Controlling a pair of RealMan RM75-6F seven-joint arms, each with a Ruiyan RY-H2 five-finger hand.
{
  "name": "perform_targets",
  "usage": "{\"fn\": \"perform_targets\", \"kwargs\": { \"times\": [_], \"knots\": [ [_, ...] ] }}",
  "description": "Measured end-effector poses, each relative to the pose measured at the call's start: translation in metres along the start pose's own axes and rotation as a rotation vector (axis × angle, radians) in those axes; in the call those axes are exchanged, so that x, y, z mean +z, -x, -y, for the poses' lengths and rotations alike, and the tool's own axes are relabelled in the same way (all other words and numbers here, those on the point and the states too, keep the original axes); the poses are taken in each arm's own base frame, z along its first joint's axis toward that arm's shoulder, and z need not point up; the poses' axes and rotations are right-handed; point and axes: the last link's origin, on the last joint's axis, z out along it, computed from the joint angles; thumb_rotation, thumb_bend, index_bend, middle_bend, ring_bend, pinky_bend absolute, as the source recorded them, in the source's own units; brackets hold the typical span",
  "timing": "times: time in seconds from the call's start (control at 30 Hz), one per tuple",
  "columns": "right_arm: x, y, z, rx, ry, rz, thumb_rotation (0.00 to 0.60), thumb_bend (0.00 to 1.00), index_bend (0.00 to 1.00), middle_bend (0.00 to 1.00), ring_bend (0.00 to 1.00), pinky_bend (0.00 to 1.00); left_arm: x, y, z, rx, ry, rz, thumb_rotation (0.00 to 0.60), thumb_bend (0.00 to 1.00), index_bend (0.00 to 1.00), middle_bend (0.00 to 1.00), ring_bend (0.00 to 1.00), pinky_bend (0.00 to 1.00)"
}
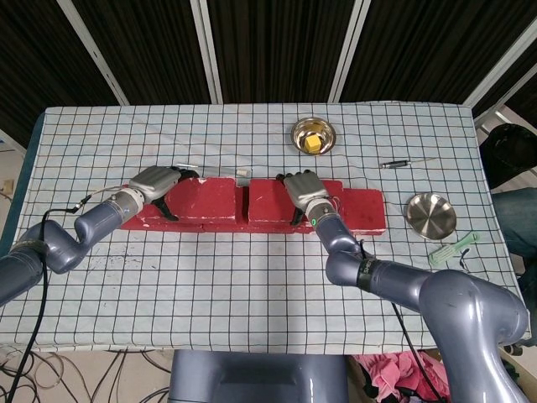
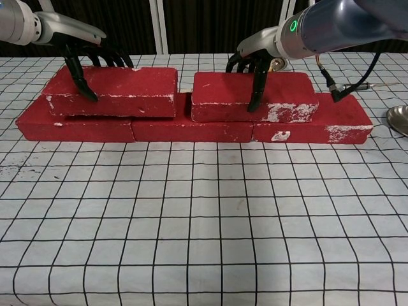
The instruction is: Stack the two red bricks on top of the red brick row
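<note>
While both upper bricks are being seated: each is clasped from above.
Left hand [image 2: 86,64]: left brick [image 2: 115,92] is grasped, set over the brick row [image 2: 191,127].
Right hand [image 2: 254,67]: right brick [image 2: 255,97] is grasped, likely for alignment before release.

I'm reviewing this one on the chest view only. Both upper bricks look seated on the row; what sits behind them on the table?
Observer: A small metal bowl with a yellow piece inside sits behind the row.
Operator: Anything off to the side of the right hand?
Observer: An empty metal dish, with a green tool in front of it.
Operator: Is the gap between the upper bricks closed at the back too?
Observer: No, the left upper brick and right upper brick stay apart from above.
</note>
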Motion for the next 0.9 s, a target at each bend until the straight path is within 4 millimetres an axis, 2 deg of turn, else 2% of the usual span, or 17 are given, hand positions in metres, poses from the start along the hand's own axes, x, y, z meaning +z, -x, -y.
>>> {"fn": "perform_targets", "kwargs": {
  "times": [0.9],
  "knots": [
    [-0.0018, -0.0017, 0.0063, -0.016, -0.006, -0.010, 0.600, 0.05, 0.17, 0.21, 0.15, 0.14, 0.0066, -0.0029, -0.0089, 0.007, 0.025, -0.004, 0.600, 0.30, 0.19, 0.21, 0.10, 0.22]
  ]
}}
